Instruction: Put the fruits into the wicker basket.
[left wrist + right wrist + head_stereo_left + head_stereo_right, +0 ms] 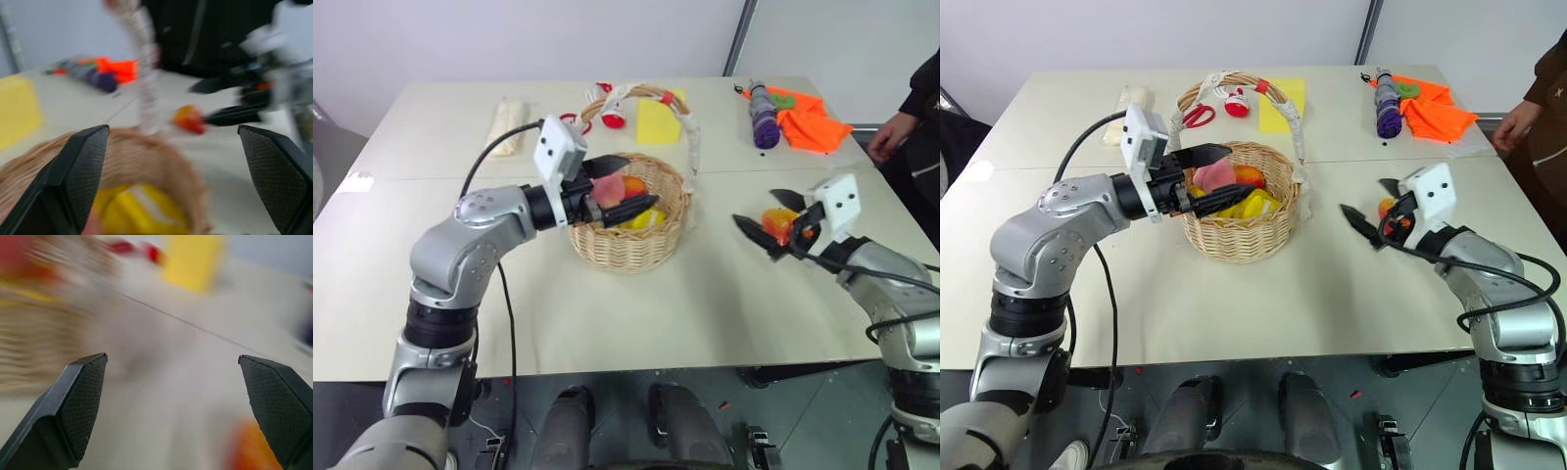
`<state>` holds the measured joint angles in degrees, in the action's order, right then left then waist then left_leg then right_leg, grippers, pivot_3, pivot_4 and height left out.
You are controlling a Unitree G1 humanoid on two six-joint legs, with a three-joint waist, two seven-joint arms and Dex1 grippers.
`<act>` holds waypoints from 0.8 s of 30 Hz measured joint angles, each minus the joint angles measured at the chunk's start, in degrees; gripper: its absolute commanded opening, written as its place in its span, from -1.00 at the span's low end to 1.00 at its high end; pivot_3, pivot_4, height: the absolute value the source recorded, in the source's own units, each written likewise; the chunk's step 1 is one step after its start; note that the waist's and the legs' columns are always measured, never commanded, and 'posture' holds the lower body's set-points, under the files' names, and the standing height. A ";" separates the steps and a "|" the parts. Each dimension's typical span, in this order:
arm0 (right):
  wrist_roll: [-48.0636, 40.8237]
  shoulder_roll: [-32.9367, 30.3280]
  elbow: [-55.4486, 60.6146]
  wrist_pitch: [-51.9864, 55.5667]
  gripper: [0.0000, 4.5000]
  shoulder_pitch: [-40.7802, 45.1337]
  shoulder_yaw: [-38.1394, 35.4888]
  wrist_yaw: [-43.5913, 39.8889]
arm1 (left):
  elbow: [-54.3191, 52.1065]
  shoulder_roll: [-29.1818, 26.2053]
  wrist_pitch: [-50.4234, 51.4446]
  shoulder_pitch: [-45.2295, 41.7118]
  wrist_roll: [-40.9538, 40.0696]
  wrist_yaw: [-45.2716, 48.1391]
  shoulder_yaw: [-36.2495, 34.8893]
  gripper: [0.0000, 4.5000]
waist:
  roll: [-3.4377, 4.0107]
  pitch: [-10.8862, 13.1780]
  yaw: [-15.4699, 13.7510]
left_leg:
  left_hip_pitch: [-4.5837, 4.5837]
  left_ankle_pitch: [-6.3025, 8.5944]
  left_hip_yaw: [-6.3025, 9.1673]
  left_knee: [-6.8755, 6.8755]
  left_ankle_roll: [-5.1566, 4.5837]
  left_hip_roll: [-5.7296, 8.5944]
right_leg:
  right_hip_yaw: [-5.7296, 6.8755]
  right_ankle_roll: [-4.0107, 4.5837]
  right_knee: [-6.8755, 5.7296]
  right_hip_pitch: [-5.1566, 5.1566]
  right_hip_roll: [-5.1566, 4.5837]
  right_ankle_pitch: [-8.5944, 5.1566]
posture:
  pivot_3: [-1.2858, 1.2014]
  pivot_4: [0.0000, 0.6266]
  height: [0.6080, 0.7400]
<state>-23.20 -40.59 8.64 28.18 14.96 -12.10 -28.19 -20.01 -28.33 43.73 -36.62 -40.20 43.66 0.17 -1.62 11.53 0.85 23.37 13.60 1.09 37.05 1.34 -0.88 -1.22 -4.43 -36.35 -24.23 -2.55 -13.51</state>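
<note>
No brand name, label or writing can be read on anything here. A pale table [607, 323] holds a round wicker basket [631, 240] near its middle, its tall handle [690, 132] wrapped in white cloth. Inside the basket lie a pinkish peach [607, 188], a red-orange fruit to the right of it and yellow bananas [646, 219]. The left arm bends at the elbow and reaches level across from the basket's nine o'clock side, so that the left gripper [619, 186] sits over the basket's near-left rim with its two black fingers spread wide, one on each side of the peach; whether they touch it I cannot tell. The left wrist view confirms the wide gap between those fingers, with the basket rim and yellow fruit below. At three o'clock from the basket, well apart from it, a red-and-yellow apple [780, 225] rests on the table. The right arm comes in from the table's right edge, forearm low, and the right gripper [771, 217] points toward the middle of the table with its fingers wide open and the apple lying below them, not gripped. At the far side of the table, around twelve o'clock, are a yellow sheet [658, 119] and red scissors [607, 106]; at one o'clock an orange cloth [813, 122] beside a purple bundle [764, 117]. A person's hand [886, 137] hangs at the table's far right edge.
</note>
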 measured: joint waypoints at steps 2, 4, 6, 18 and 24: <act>2.28 0.65 -4.15 0.27 1.00 1.71 -0.10 2.97 | -1.87 -1.40 0.51 1.68 -2.14 2.18 -0.42 1.00 | 0.02 -0.01 0.06 | -0.02 0.00 -0.01 0.00 0.00 0.00 | -0.03 0.00 -0.03 0.00 0.01 0.00 | 0.03 -0.52 1.00; 3.43 1.64 -7.72 1.04 1.00 3.31 -0.09 4.93 | -2.95 -2.21 0.83 3.19 -3.40 2.80 -0.69 1.00 | 0.02 -0.01 0.00 | -0.02 0.00 0.00 0.01 0.00 0.00 | -0.03 0.00 -0.06 0.00 0.02 0.00 | 0.03 -0.52 1.00; 4.31 2.55 -11.13 1.72 1.00 4.43 -0.06 6.00 | -3.72 -3.10 0.86 4.40 -3.72 2.93 -0.86 1.00 | 0.03 -0.01 -0.04 | -0.02 0.00 -0.01 0.02 -0.01 0.01 | -0.04 0.00 -0.06 0.00 0.02 0.00 | 0.03 -0.52 1.00; 6.03 5.44 -21.66 3.78 0.64 8.42 -0.27 7.87 | -6.02 -4.50 0.83 8.42 -3.55 1.90 -0.85 1.00 | 0.04 -0.01 0.13 | -0.02 0.00 -0.02 0.02 -0.01 0.01 | -0.05 -0.13 -0.06 0.00 0.03 0.07 | 0.03 -0.52 1.00; 5.62 5.63 -19.13 4.31 -0.12 8.15 -1.01 6.66 | -6.06 -5.81 -0.05 10.97 -3.48 2.24 -1.52 1.00 | 0.07 -0.02 0.07 | -0.02 0.00 -0.03 0.02 -0.01 0.01 | -0.06 -0.13 -0.06 -0.01 0.02 0.07 | 0.03 -0.52 1.00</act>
<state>-17.57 -34.96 -10.48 32.49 23.11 -13.11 -21.54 -26.07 -34.14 43.68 -25.65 -43.68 45.90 -1.35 -1.56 11.52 0.92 23.35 13.60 1.06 37.07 1.33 -0.86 -1.28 -4.56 -36.41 -24.24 -2.53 -13.44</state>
